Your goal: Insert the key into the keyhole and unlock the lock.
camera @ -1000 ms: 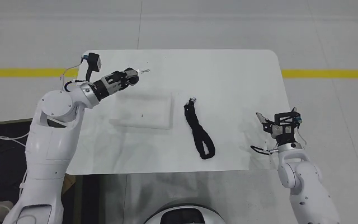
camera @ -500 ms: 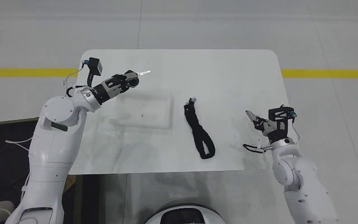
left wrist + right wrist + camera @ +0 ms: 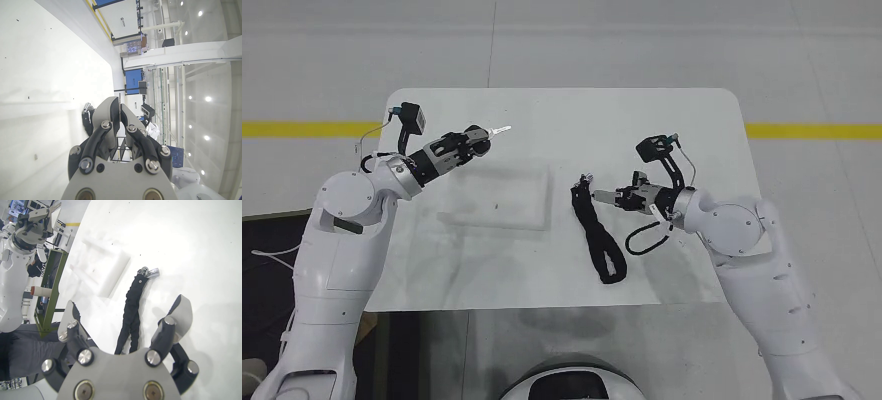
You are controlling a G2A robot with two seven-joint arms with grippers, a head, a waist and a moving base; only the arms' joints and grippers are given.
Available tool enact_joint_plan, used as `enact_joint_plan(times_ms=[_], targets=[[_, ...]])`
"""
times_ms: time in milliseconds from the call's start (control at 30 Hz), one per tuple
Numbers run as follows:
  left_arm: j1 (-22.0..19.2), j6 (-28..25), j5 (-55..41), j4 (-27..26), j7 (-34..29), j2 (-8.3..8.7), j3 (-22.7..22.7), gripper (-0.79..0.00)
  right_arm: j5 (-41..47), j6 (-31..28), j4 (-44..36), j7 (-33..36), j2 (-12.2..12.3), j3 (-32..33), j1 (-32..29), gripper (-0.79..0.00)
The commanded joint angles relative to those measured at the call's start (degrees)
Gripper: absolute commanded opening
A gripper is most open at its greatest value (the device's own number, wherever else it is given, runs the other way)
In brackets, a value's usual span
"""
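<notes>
A black fabric-sleeved chain lock [image 3: 594, 232] lies mid-table, its silver lock body [image 3: 153, 272] at the far end. My right gripper [image 3: 604, 196] hovers open just right of that metal end. In the right wrist view the spread fingers [image 3: 181, 308] straddle the black sleeve [image 3: 132, 298] without touching it. My left gripper [image 3: 482, 139] is held above the table's far left part, shut on a small silver key [image 3: 501, 130]. The key shows edge-on between the pads [image 3: 119, 108]. The left wrist view also catches the lock's end [image 3: 86, 110] farther off.
A white foam block [image 3: 497, 197] lies left of the lock, between the two arms. The white table [image 3: 682, 120] has bare room at the far right and along the front. A green rack [image 3: 50, 289] stands beyond the table's left edge.
My right arm has swung in from the table's right edge to the lock's metal end, gripper still open. The left arm shifted slightly a second ago and then held still with the key.
</notes>
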Motion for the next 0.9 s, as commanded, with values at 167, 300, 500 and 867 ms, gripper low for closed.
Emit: enact_joint_plan(times_ms=[167,300,500,867], targets=[[0.0,0.0,0.0,0.0,0.0,0.0,0.0,-0.785,1.7,-2.11,-0.73,0.11,0.08,-0.05,-2.62,0.0],[0.0,0.0,0.0,0.0,0.0,0.0,0.0,-0.785,0.11,-1.56,0.58,3.1,-0.69,-5.1,2.18,0.0],[0.0,0.0,0.0,0.0,0.0,0.0,0.0,-0.785,9.47,-6.47,1.27,6.23,-2.46,-11.55,6.75,0.0],[0.0,0.0,0.0,0.0,0.0,0.0,0.0,-0.785,15.01,-7.07,21.21,9.73,-6.8,-20.91,18.51,0.0]])
